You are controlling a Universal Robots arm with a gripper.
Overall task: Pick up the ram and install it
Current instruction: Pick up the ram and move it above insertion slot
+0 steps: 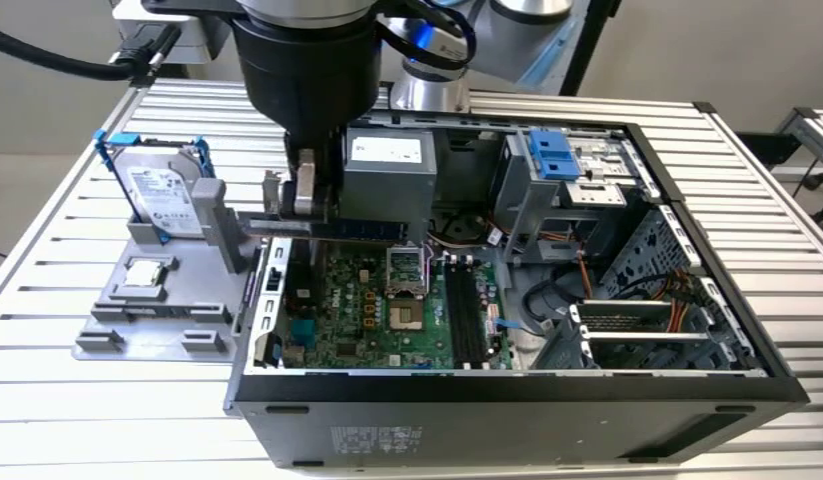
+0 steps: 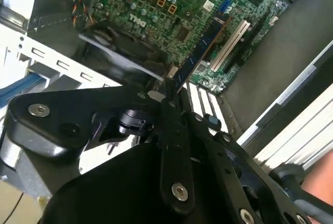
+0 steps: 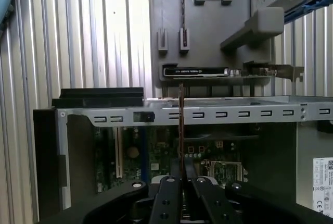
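Exterior view: gripper (image 1: pixel 304 200) clamped tight on the ram (image 1: pixel 364 228), which it holds level over the open case (image 1: pixel 518 388). The hard drive (image 1: pixel 164 185) stands beside the case, its label print too small to read.

Second wrist view: ram (image 2: pixel 200 52) slants above the motherboard (image 2: pixel 156 5).

First wrist view: ram (image 3: pixel 181 125) is edge-on, its chips hidden.

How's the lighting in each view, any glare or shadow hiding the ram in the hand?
Exterior view: even light, the ram plain in the hand. Second wrist view: several washed-out white patches, but the ram well lit over the motherboard. First wrist view: case interior dim, the ram edge-on against it.
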